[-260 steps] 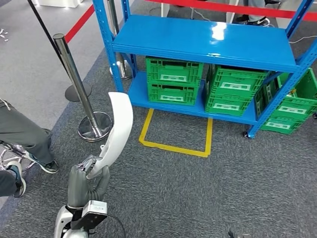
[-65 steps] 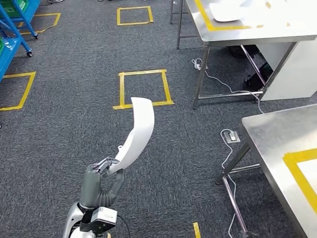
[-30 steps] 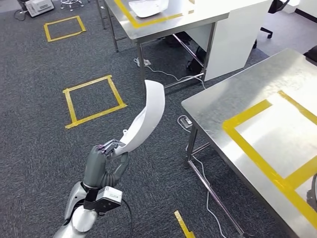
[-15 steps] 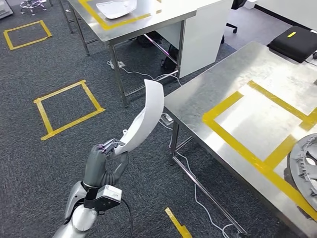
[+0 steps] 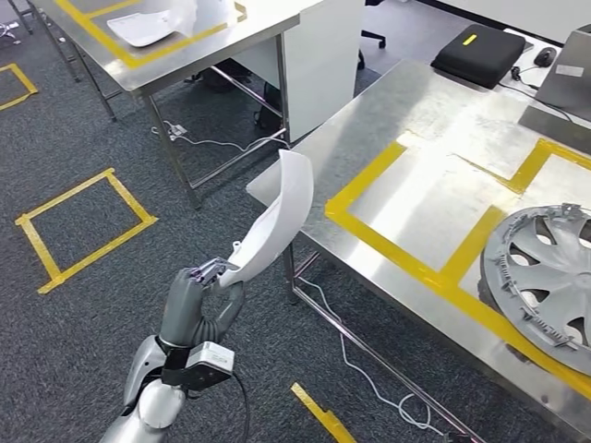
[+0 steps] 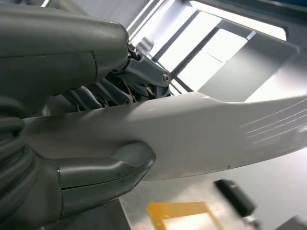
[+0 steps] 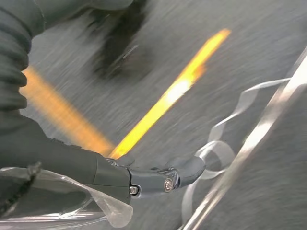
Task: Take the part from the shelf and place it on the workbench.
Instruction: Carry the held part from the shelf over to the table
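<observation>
My left hand [image 5: 195, 309] grips the lower end of a long, curved white part [image 5: 275, 226], which rises up and to the right, its top end level with the near-left corner of the steel workbench [image 5: 446, 120]. In the left wrist view the thumb [image 6: 105, 175] and fingers [image 6: 119, 88] clamp the white part [image 6: 203, 134] from both sides. On the bench, yellow tape marks out a square [image 5: 418, 198] with bare steel inside. My right hand [image 7: 72, 163] hangs over blurred carpet, fingers stretched out, holding nothing.
A grey wheel cover [image 5: 547, 272] lies on the bench to the right of the taped square. A black case [image 5: 477, 41] and a laptop [image 5: 568, 78] sit at its far side. Another steel table [image 5: 209, 41] stands behind, carrying a white part [image 5: 146, 26]. Cables [image 5: 362, 369] trail under the bench.
The whole view has swung from the blue shelf to the workbench, which now lies closer and shows the wheel cover in part. The white part stays in my left hand's grip.
</observation>
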Action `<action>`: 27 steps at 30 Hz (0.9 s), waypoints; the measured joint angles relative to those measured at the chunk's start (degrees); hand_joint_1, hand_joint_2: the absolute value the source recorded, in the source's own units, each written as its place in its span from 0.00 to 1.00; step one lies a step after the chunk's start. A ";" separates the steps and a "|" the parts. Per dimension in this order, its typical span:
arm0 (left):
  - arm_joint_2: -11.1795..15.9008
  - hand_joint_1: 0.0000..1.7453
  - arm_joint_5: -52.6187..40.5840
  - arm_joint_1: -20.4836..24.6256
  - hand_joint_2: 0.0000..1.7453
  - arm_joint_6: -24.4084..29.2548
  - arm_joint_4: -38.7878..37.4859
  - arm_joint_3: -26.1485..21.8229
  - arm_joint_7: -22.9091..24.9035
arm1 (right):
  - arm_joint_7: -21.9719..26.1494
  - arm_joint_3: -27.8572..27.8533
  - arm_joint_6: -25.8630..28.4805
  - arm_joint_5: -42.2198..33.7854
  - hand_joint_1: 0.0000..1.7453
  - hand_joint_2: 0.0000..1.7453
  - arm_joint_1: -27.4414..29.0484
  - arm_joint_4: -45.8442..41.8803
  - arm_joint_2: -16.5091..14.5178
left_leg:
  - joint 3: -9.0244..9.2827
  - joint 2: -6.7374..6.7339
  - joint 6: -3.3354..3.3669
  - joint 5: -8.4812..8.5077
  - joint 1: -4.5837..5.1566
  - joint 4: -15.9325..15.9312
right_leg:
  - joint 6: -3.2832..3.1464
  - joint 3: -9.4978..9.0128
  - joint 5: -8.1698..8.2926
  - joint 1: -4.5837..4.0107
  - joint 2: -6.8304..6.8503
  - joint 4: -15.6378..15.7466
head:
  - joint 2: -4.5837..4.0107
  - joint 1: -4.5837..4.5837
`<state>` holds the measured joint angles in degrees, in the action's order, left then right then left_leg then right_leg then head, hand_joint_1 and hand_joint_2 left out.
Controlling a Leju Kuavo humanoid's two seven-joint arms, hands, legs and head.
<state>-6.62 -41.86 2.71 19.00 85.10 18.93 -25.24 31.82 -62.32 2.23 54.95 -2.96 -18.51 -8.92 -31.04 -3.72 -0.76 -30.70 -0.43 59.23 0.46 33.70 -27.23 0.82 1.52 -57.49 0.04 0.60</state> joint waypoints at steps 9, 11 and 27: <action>-0.34 1.00 -11.83 9.84 1.00 2.05 -8.54 2.06 9.18 | -5.37 5.63 2.38 6.69 0.00 1.00 0.22 2.57 0.86 | -2.43 5.23 1.45 1.59 -0.01 3.81 | -0.67 -0.02 0.39 -0.42 -5.15 -0.12 | 0.00 -0.13; -0.36 1.00 -14.43 11.39 1.00 2.95 -10.14 2.13 11.24 | -5.77 6.26 2.44 7.18 0.00 1.00 0.14 2.88 0.93 | -0.87 6.46 2.01 2.68 0.12 -0.47 | -0.09 0.52 0.65 -0.34 -6.09 -0.18 | 0.00 -0.25; -1.42 1.00 -22.39 16.71 1.00 4.11 -19.41 2.37 18.00 | -6.33 7.85 2.05 8.19 0.00 1.00 -0.11 3.78 1.44 | -0.35 0.52 1.35 2.51 0.56 -1.90 | 1.21 1.04 0.80 -0.24 0.58 -0.06 | 0.00 0.14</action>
<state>-8.04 -64.25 19.41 23.11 65.69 21.29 -7.25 25.50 -54.47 4.28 63.14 -3.07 -14.73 -7.48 -31.39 -3.20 0.59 -28.19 0.13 57.33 1.67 34.74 -26.43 0.59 2.10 -57.55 0.04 0.73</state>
